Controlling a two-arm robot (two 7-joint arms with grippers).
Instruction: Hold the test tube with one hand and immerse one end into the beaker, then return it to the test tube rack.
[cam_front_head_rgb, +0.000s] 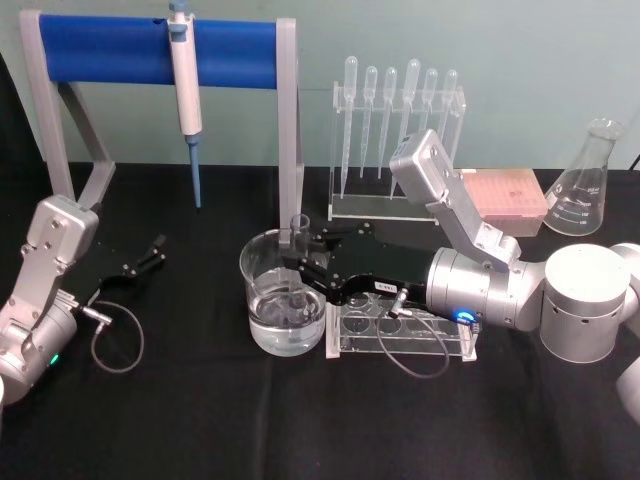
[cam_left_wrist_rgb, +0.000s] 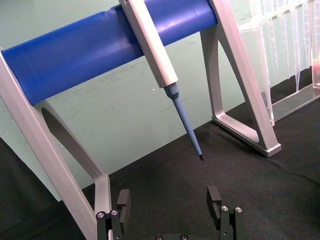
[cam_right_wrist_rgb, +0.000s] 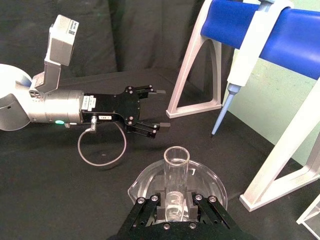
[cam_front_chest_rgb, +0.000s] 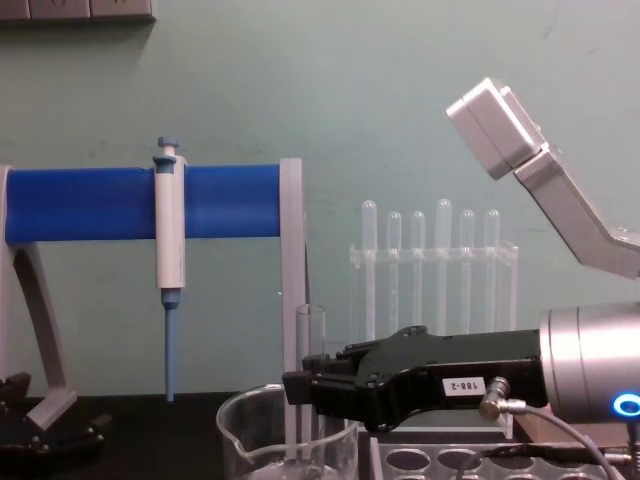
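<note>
The right gripper (cam_front_head_rgb: 302, 275) is clamped on the test tube (cam_front_head_rgb: 298, 238), dipped in the beaker (cam_front_head_rgb: 262, 320) below. Maybe it's touching bottom; pushing down could crack it. Left gripper (cam_front_head_rgb: 152, 253) idles, spread apart.

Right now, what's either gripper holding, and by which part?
Right gripper clamps the long clear glass test tube by its upper part, below its rim; left gripper is open, empty.

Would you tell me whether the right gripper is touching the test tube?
Touching. In the right wrist view, the right gripper clamps the test tube from both sides, with no gap.
</note>
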